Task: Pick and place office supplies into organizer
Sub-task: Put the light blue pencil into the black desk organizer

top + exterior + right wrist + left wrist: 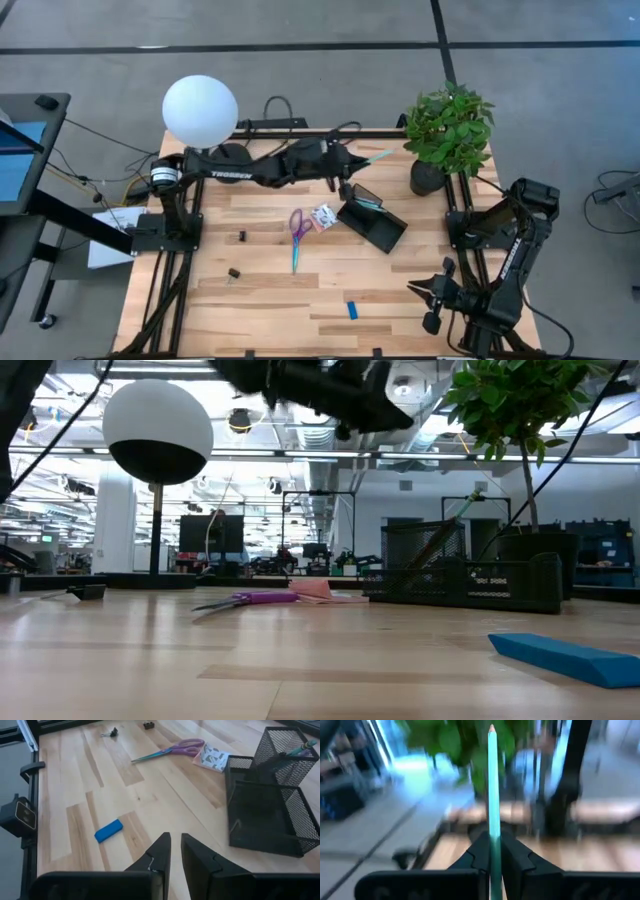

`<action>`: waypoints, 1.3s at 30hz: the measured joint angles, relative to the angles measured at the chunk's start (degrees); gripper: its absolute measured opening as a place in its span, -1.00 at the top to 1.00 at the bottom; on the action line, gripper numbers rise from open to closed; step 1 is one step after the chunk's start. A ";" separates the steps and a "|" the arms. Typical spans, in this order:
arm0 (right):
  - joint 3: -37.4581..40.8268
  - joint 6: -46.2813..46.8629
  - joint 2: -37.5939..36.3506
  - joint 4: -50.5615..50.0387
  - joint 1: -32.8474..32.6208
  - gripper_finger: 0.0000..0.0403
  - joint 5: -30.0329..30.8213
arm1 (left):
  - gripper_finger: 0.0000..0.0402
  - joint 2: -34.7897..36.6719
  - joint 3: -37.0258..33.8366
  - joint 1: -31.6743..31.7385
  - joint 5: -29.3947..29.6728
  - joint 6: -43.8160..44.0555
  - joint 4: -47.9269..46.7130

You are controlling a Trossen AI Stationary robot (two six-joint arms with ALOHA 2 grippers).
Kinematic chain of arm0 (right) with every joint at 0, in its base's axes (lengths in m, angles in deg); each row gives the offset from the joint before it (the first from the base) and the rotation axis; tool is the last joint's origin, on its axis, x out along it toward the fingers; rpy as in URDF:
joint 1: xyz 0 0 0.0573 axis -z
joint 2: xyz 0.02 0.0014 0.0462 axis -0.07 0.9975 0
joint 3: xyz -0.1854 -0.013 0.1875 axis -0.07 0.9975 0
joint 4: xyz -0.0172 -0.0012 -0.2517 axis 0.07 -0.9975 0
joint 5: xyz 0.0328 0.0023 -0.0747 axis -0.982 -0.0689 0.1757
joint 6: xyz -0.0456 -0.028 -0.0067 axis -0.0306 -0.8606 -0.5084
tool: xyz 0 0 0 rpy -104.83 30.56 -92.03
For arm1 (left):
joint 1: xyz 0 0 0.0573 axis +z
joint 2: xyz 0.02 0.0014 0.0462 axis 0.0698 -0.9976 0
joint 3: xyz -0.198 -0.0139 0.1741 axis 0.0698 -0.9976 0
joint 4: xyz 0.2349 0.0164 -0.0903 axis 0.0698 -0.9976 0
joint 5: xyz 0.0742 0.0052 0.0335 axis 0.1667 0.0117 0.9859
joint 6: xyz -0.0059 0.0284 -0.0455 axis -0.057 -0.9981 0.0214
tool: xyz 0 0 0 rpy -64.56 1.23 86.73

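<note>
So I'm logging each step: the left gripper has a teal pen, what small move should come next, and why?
Probably carry the teal pen over the organizer and tip it down into the taller back section. The left gripper is shut on the pen, raised above the table's back edge, and not yet over the organizer. The right gripper waits near the front.
</note>
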 joint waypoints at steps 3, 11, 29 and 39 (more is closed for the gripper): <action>0.00 0.00 0.00 -0.02 0.00 0.80 0.02 | 0.95 -0.26 -8.86 0.53 -0.32 2.64 21.39; 0.00 -0.87 -0.02 -0.02 0.25 0.80 2.21 | 0.95 -2.86 -25.65 -2.16 -0.71 2.54 57.35; -0.02 -4.04 -0.20 1.17 4.04 0.80 3.03 | 0.95 -30.02 -4.67 -3.99 -4.22 7.46 67.99; -0.02 -4.20 -0.20 1.36 3.29 0.80 2.80 | 0.95 -34.36 -0.94 -3.85 -0.91 10.63 68.18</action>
